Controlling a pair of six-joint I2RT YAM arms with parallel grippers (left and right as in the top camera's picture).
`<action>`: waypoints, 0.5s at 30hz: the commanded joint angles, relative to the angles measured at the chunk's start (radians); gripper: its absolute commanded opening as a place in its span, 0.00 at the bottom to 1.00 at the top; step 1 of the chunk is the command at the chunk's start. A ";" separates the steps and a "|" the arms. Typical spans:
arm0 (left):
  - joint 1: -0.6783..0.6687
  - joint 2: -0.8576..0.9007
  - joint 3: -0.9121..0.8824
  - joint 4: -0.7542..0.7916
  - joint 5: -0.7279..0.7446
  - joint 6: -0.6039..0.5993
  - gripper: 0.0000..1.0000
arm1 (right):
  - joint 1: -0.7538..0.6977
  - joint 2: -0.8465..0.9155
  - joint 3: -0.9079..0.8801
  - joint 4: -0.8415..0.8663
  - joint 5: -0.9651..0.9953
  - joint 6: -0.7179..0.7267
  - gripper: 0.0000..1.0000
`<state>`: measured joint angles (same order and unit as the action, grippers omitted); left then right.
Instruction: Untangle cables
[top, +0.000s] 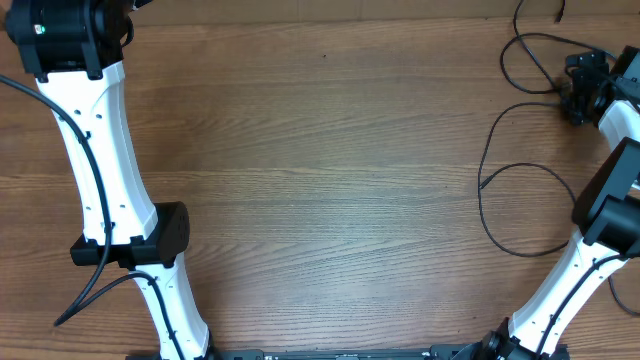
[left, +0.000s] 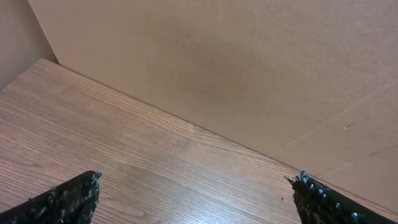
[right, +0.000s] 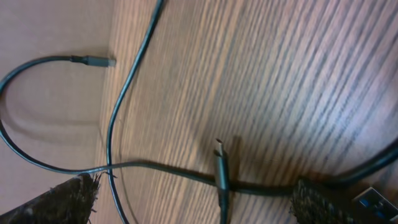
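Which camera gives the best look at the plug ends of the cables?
The right wrist view: close over the cables, it shows two plug ends clearly. The overhead view shows the cables only as thin loops by the right arm, plugs too small to make out. The left wrist view shows no cable.

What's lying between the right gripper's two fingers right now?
Right wrist view: the cables cross on the table between the fingers of the open right gripper, one cord running side to side, a plug-tipped end crossing it.
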<state>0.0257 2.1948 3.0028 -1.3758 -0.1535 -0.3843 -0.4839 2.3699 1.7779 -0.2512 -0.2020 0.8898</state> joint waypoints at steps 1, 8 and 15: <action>-0.006 0.005 0.001 0.005 -0.014 0.023 1.00 | -0.003 0.023 0.018 -0.068 0.048 0.000 1.00; -0.006 0.005 0.001 0.004 -0.014 0.026 1.00 | -0.003 0.023 0.018 -0.213 0.078 0.043 0.99; -0.006 0.005 0.001 0.003 -0.014 0.029 1.00 | -0.003 0.022 0.090 -0.410 0.116 0.053 1.00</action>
<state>0.0257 2.1948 3.0028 -1.3758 -0.1535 -0.3813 -0.4820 2.3684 1.8709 -0.5655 -0.1474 0.9184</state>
